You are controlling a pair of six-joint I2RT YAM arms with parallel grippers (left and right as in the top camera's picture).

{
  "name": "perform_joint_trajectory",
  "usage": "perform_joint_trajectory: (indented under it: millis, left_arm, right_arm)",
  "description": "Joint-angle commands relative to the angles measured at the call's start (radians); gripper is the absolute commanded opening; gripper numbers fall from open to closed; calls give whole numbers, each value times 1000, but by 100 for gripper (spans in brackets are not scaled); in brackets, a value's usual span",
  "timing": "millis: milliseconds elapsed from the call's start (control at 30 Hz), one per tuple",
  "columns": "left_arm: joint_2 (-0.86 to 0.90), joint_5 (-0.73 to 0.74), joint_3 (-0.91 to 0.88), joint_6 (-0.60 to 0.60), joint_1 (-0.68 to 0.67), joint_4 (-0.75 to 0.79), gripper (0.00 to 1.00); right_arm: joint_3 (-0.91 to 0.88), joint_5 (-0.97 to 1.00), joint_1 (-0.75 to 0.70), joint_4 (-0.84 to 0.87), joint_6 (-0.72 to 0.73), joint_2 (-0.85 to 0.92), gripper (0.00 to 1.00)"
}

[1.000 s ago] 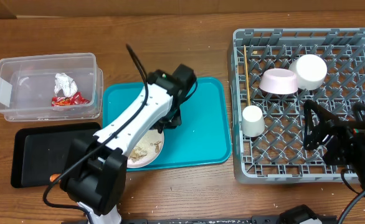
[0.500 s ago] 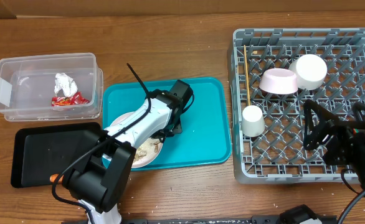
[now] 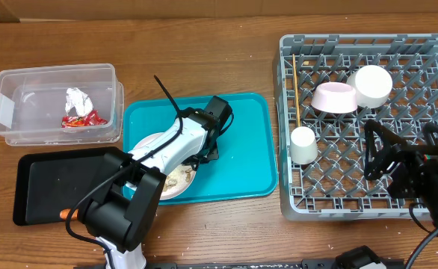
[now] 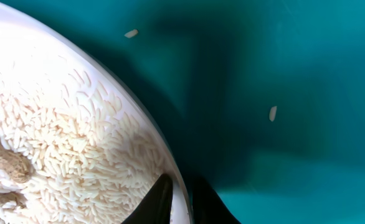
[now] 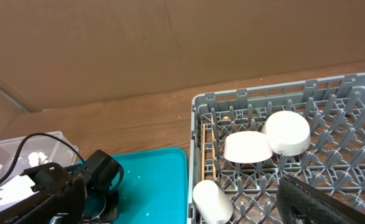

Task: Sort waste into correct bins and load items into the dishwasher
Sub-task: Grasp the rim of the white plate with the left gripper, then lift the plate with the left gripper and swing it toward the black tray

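My left gripper [image 3: 204, 149] is shut on the right rim of the round white plate [image 3: 180, 188], which lies on the teal tray [image 3: 241, 157] and holds beige rice and scraps [image 3: 176, 178]. The left wrist view shows the rim [image 4: 139, 118] between both fingers [image 4: 182, 200] and the rice [image 4: 58, 143]. The clear container [image 3: 54, 78] holds the white wrapper [image 3: 75, 99] and red wrapper [image 3: 81, 119]. An orange carrot [image 3: 67, 214] shows at the black tray's [image 3: 54, 183] front edge. My right gripper [image 3: 374, 153] hangs open and empty over the grey rack [image 3: 338, 202].
In the rack lie a pale pink bowl [image 3: 334, 97], a white bowl [image 3: 373, 84], a white cup [image 3: 304, 145] and chopsticks [image 3: 296, 90]. The right wrist view shows the bowls [image 5: 248, 147], cup [image 5: 212, 200], rack [image 5: 350, 124] and teal tray [image 5: 151, 180].
My left arm has dropped lower, with the gripper settling at the plate's right rim. The right arm has not moved.
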Motion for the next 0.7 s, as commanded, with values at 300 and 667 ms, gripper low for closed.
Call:
perform_joint_trajectory:
  millis: [300,667]
  left_arm:
    - [4,-1,186,33,4,-225,4]
    - [-39,-16,433,27,10,-509,4]
  right_arm:
    - [1,9,-2,5,5,0,100]
    - [1,10,-2,5,5,0,100]
